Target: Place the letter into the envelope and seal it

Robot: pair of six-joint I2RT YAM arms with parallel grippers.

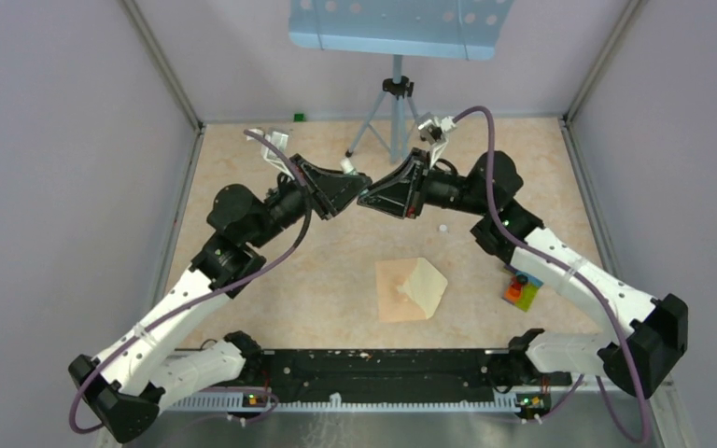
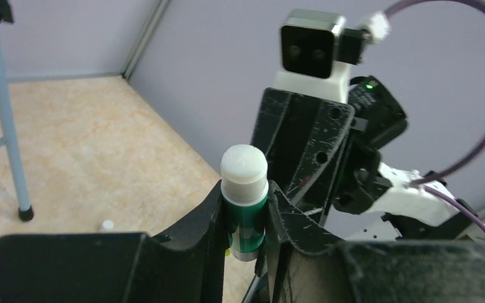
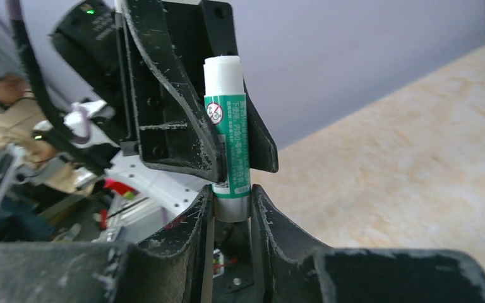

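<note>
Seen from above: both arms raised over the far half of the tabletop (image 1: pixel 336 280), bent inward, with the 2 end effectors meeting tip to tip near the middle.

In the left end effector (image 2: pixel 245 211): a glue stick (image 3: pixel 230 145), pinched around its green body with 1 finger on each side and no gap visible. White cap (image 2: pixel 244 170) standing clear above the fingers, grey base (image 3: pixel 232 205) just below them. Upright in both wrist views.

Set against it from the opposite side: the right end effector (image 3: pixel 230 211), closed on the grey base of the same stick, directly under the left fingers, with its fingertips (image 3: pixel 265 214) lying against the base on both sides. Held therefore by 2 end effectors at once, well above the tabletop.

Flat on the tabletop, nearer than the meeting place of the arms and a little right of centre: the envelope (image 1: pixel 394 294). On its right part: the open flap and inner side, paler, with the point toward the right. Letter tucked inside or not: cannot tell. Envelope well apart from either end effector, touched by nothing.

Elsewhere: a blue perforated stand (image 1: pixel 397 23) on a tripod (image 1: pixel 392 121) at the far wall, a small green block (image 1: pixel 298 117) by the far left corner, a small white piece (image 1: pixel 442 227) on the tabletop near the right arm, and a coloured block (image 1: pixel 523 291) just beside the right forearm.
</note>
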